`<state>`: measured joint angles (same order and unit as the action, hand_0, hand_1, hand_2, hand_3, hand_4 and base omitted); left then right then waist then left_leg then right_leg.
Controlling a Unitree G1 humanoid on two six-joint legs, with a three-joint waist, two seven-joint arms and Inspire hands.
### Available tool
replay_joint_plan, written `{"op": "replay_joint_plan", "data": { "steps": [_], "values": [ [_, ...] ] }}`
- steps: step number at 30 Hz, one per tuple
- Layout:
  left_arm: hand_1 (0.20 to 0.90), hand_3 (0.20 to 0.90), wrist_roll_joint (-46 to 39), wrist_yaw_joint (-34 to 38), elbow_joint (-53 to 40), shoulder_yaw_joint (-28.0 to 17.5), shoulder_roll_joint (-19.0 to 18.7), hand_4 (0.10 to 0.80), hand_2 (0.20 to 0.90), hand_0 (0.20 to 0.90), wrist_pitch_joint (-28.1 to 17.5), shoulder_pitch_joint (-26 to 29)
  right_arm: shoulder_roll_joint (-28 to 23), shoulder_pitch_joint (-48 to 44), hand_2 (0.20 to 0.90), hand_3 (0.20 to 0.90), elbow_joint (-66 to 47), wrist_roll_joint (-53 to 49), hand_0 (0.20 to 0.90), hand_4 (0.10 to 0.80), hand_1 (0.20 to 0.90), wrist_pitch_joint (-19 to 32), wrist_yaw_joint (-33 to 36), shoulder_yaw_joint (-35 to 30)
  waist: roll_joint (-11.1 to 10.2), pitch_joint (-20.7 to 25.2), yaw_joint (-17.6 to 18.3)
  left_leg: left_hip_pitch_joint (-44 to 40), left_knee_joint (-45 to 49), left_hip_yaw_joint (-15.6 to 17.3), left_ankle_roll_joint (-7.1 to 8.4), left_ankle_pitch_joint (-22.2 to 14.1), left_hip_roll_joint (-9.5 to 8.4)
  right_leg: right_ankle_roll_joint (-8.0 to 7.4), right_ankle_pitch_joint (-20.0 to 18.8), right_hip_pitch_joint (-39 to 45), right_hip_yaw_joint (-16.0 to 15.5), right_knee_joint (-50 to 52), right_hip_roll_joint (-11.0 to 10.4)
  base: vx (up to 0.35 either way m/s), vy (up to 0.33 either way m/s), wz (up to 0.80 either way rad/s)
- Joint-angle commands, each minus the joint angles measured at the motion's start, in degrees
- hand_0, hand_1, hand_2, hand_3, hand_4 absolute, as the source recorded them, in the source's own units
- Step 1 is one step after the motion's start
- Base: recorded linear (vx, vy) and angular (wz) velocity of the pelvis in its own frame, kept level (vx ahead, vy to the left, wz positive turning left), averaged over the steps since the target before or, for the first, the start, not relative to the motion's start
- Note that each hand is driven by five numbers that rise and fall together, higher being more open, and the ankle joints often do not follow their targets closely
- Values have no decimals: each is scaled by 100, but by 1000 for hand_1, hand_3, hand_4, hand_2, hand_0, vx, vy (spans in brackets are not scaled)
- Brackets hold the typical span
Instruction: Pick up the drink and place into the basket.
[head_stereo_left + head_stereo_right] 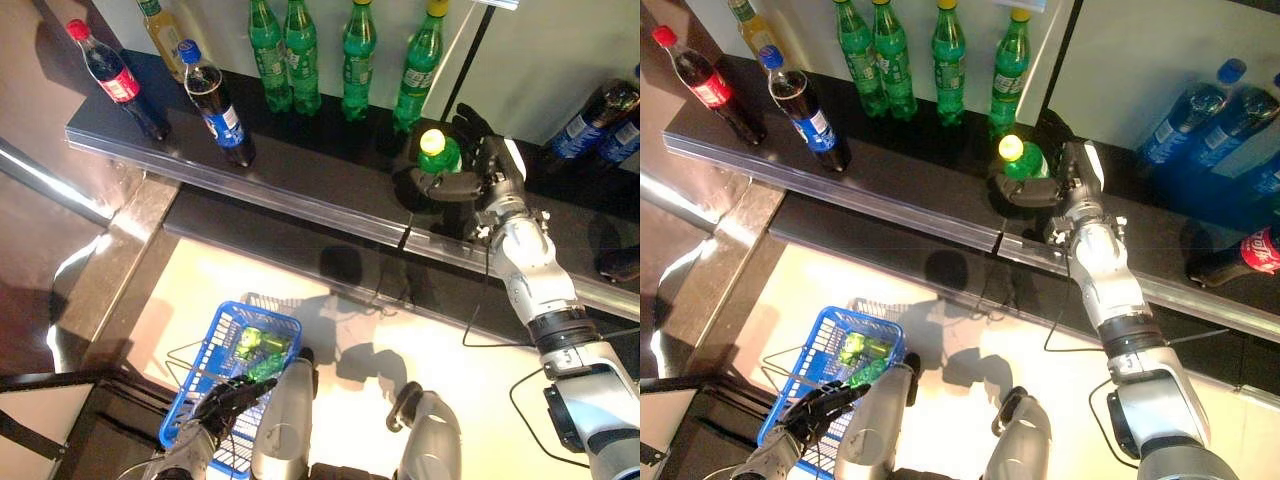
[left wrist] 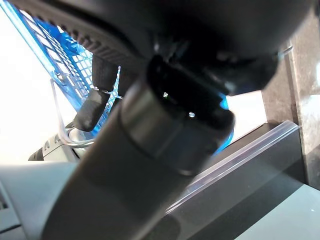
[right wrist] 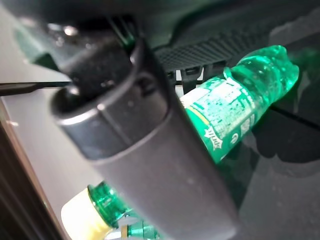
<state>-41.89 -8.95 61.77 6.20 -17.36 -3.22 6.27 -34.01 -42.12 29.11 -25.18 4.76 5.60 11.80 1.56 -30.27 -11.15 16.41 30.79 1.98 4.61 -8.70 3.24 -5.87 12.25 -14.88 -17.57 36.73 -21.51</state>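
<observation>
A green drink bottle (image 1: 437,153) with a yellow cap leans toward me on the dark shelf (image 1: 300,160), in front of the back row. My right hand (image 1: 484,170) reaches in from the right and is open around it, thumb across its front. In the right wrist view the green bottle (image 3: 227,117) lies against the palm behind the thumb (image 3: 145,150). Low on the left, my left hand (image 1: 228,398) is shut on the wire handle (image 2: 62,132) of the blue basket (image 1: 262,312). Green bottles (image 1: 256,345) lie inside the basket.
Several green bottles (image 1: 300,55) line the shelf's back. Two cola bottles (image 1: 215,100) and a yellow drink (image 1: 165,35) stand at the left; blue-labelled bottles (image 1: 600,120) at the right. A clear strip (image 1: 300,200) edges the shelf front above a lower ledge.
</observation>
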Motion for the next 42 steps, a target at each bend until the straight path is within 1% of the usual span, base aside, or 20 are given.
{"op": "replay_joint_plan", "data": {
  "steps": [1, 5, 7, 14, 16, 23, 33, 42],
  "values": [
    [300, 200, 183, -286, -698, 463, -350, 100, 300, 300, -363, -365, -474, -771, 900, 900, 83, -32, 900, 800, 900, 167, 327, 16, 193, 459, -189, -39, -371, 13, -238, 710, 53, 71, -895, -58, -103, -151, -13, -21, 4, 12],
    [300, 200, 129, -256, -713, 487, -363, 100, 300, 300, -358, -320, -503, -821, 900, 900, 167, 87, 900, 800, 900, 106, 459, 5, 197, 429, -181, -54, -395, 3, -277, 701, 30, 48, -924, -97, -92, -141, -27, -22, 5, 6],
    [300, 200, 104, -230, -715, 524, -359, 100, 300, 300, -359, -289, -516, -877, 900, 900, 278, 98, 900, 800, 900, -9, 618, 17, 202, 420, -180, -78, -412, -3, -294, 700, 25, 36, -933, -111, -84, -117, -42, 0, 0, 0],
    [300, 200, 110, -261, -683, 552, -379, 100, 300, 300, -372, -272, -647, -1040, 900, 900, 610, 256, 900, 800, 900, -69, 660, 103, 215, 427, -206, -156, -491, -24, -325, 703, 2, 23, -954, -74, -125, -139, -71, 0, 0, 0],
    [300, 200, 114, -264, -666, 563, -394, 100, 300, 300, -367, -275, -692, -1081, 300, 200, 716, 325, 300, 100, 300, -131, 684, 145, 218, 442, -219, -172, -498, -26, -336, 701, -10, 17, -964, -76, -144, -123, -90, 0, 0, 0],
    [300, 200, 95, -305, -661, 608, -417, 100, 300, 300, -379, -290, -810, -1212, 300, 200, 971, 362, 300, 100, 300, -245, 827, 235, 240, 448, -258, -226, -577, -50, -374, 706, -43, 13, -987, -67, -202, -122, -124, 0, 1, 2],
    [300, 200, 68, -294, -686, 657, -415, 100, 300, 300, -371, -269, -825, -1252, 300, 200, 1112, 325, 300, 100, 300, -367, 1073, 180, 272, 420, -264, -286, -663, -70, -417, 712, -94, 0, -1041, -83, -225, -108, -171, 0, 0, 0],
    [300, 200, 38, -318, -667, 679, -416, 100, 300, 300, -379, -284, -841, -1175, 300, 200, 1151, 239, 300, 100, 300, -341, 1010, 99, 281, 440, -241, -332, -725, -51, -450, 716, -124, -10, -1082, -91, -234, -127, -194, -1, 0, 0]
  ]
}}
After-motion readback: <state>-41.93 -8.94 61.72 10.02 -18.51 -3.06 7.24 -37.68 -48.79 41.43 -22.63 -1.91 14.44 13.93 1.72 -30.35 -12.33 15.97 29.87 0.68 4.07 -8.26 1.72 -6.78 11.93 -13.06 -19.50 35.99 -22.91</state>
